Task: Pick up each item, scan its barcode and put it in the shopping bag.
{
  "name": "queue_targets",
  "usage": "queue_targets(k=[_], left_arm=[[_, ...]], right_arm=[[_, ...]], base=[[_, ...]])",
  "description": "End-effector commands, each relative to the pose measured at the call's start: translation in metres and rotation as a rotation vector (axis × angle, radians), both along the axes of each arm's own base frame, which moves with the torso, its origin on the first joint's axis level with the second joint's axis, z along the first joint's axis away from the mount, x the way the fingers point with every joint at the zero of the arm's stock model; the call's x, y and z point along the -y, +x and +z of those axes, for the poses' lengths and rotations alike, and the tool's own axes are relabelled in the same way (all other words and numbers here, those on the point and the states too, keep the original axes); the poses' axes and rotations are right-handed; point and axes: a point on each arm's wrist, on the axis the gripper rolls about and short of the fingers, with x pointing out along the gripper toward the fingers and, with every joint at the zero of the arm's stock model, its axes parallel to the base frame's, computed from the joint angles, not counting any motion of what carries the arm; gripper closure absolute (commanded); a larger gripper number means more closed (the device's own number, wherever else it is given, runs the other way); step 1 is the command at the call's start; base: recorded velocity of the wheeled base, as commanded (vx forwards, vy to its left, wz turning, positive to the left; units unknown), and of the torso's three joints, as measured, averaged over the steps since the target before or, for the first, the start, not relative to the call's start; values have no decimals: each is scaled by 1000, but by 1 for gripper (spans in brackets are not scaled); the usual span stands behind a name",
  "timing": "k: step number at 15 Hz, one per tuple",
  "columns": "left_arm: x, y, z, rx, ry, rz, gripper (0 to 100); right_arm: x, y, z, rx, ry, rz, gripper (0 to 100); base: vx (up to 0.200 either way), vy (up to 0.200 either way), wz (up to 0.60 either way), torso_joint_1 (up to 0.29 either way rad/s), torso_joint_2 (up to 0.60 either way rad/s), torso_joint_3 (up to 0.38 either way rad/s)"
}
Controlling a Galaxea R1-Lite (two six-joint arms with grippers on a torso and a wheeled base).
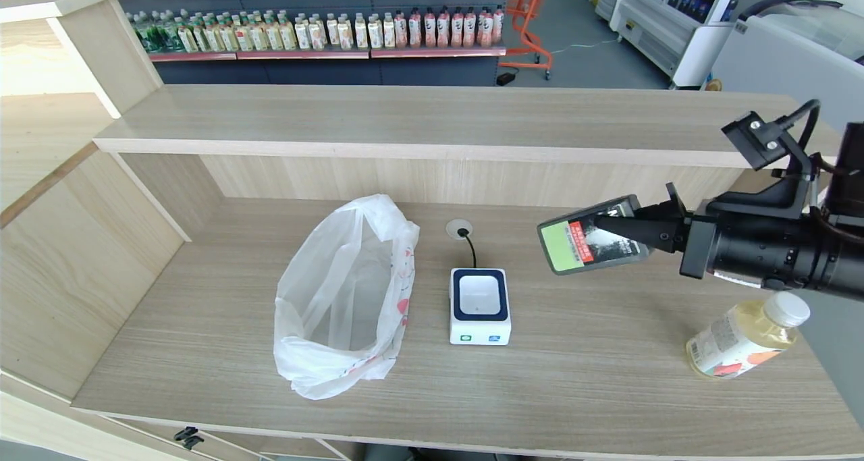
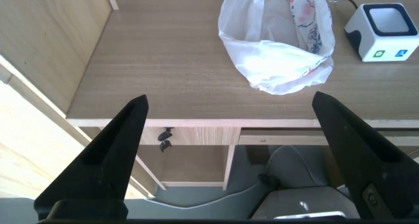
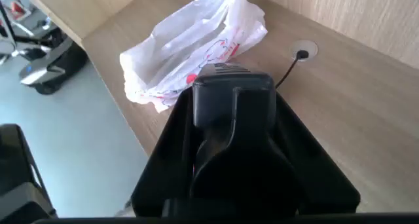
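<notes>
Right gripper (image 1: 624, 231) clamped on a dark packet (image 1: 574, 248) held above the counter (image 1: 594, 380). Its long axis runs straight out from my fingers. The green-and-red label faces up, print unreadable. The scanner (image 1: 480, 306) lies beyond and below the packet's tip, the shopping bag (image 1: 344, 299) farther on. My left gripper (image 2: 229, 158) is spread wide, empty.

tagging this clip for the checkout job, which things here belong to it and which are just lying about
In the job: packet held in the right gripper; bottle standing on the counter; scanner; shopping bag.
Just there: shelved drinks, orange rack, freezers behind the counter.
</notes>
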Motion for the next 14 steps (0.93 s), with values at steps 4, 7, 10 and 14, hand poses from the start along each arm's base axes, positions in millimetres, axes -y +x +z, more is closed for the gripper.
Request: queue_targets(k=[4, 7, 10, 14], left_arm=[[0, 0, 0, -2, 0, 0, 0], [0, 0, 0, -2, 0, 0, 0], [0, 0, 0, -2, 0, 0, 0], [0, 0, 0, -2, 0, 0, 0]], right_arm=[[-53, 49, -59, -476, 180, -113, 100], [-70, 62, -81, -542, 161, -124, 100], [-93, 72, -88, -537, 141, -118, 100], [-118, 82, -105, -539, 103, -128, 100]], base=[[0, 0, 0, 0, 0, 0], [0, 0, 0, 0, 0, 0], [0, 0, 0, 0, 0, 0], [0, 0, 0, 0, 0, 0]])
